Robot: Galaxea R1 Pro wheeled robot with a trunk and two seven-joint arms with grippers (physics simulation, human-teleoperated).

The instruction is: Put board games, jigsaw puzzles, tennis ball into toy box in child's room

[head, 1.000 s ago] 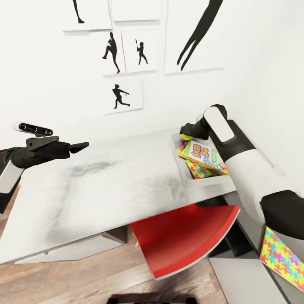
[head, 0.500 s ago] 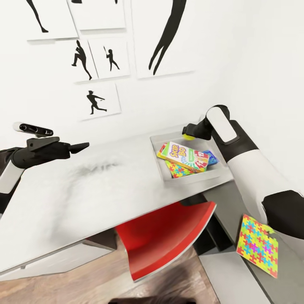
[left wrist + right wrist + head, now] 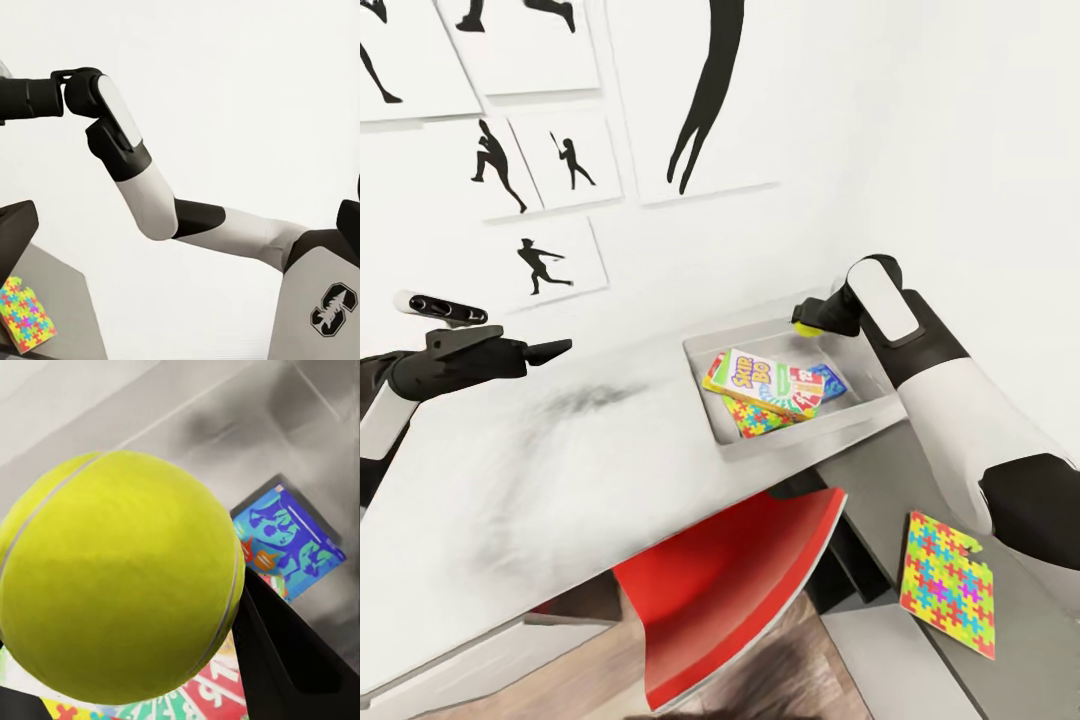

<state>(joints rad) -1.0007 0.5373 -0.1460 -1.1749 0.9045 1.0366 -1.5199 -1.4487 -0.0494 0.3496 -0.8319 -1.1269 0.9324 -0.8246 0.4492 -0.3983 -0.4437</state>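
My right gripper (image 3: 807,320) is shut on the yellow-green tennis ball (image 3: 807,324), holding it just above the far side of the grey toy box (image 3: 810,427) on the pale table (image 3: 560,470). In the right wrist view the ball (image 3: 120,577) sits between the dark fingers (image 3: 285,660). The box holds the SKIP BO board game (image 3: 762,381), a blue board game (image 3: 830,381) (image 3: 289,544) and a patchwork jigsaw puzzle (image 3: 745,418) beneath them. A second jigsaw puzzle (image 3: 948,585) (image 3: 22,322) lies on the lower grey desk to the right. My left gripper (image 3: 550,350) hovers open over the table's left part, holding nothing.
A red chair (image 3: 740,580) is tucked under the table's front edge. Black sports-silhouette pictures (image 3: 550,260) hang on the white wall right behind the table. The lower grey desk (image 3: 880,500) adjoins the table on the right. My right arm (image 3: 135,172) crosses the left wrist view.
The camera has swung, shifting the whole scene left. Relative to the toy box, my right gripper with the ball went from its far left corner to above the middle of its far side.
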